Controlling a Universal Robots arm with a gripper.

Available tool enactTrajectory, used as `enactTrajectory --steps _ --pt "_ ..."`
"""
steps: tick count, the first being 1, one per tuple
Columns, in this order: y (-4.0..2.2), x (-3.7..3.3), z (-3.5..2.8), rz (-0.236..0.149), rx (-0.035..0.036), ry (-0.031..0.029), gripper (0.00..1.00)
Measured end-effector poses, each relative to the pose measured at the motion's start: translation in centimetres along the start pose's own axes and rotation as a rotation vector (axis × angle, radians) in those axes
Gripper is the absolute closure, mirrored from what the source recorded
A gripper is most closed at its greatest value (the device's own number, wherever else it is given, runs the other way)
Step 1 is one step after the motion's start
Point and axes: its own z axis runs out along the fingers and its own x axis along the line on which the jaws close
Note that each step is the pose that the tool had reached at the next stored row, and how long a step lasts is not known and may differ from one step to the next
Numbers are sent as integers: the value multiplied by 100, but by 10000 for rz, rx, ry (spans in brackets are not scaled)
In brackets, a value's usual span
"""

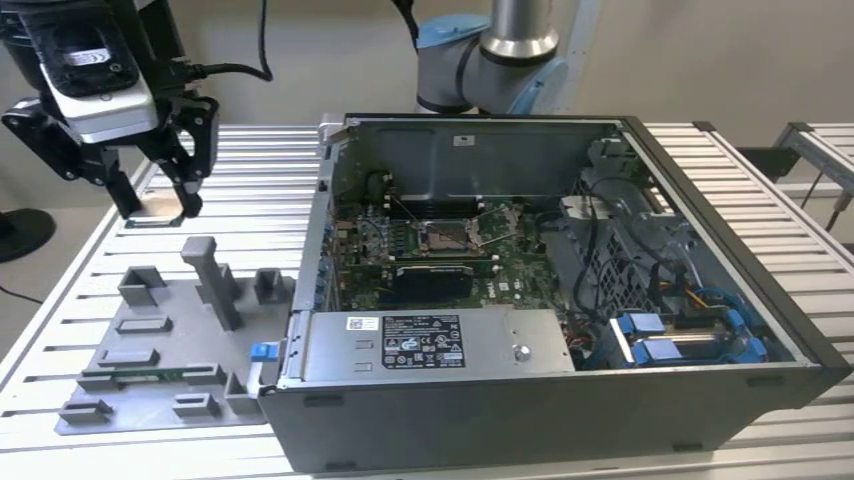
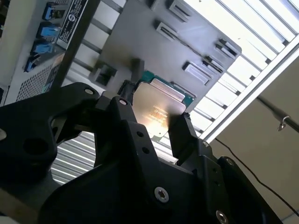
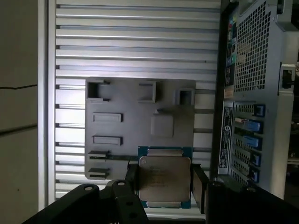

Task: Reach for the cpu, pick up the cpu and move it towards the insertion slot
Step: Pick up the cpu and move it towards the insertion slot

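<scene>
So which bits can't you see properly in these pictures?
- The cpu: in both wrist views the gripper holding it covers its sides.
- The insertion slot: too small in the exterior view to make out its dark centre.
- The grey fixture: in the first wrist view the cpu covers part of it.
- The arm: cut off by the exterior view's top edge.

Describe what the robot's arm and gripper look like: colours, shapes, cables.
The arm is a silver-grey tube with light blue joint caps. The gripper is black, with two jointed linkage fingers studded with round silver screws. A boxy silver-grey housing sits at the wrist, and a black cable runs from it.
</scene>
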Motion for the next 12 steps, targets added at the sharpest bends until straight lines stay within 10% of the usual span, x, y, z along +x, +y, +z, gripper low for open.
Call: enactTrajectory --steps 12 --pt "-7 -416 -3 1 -1 18 100"
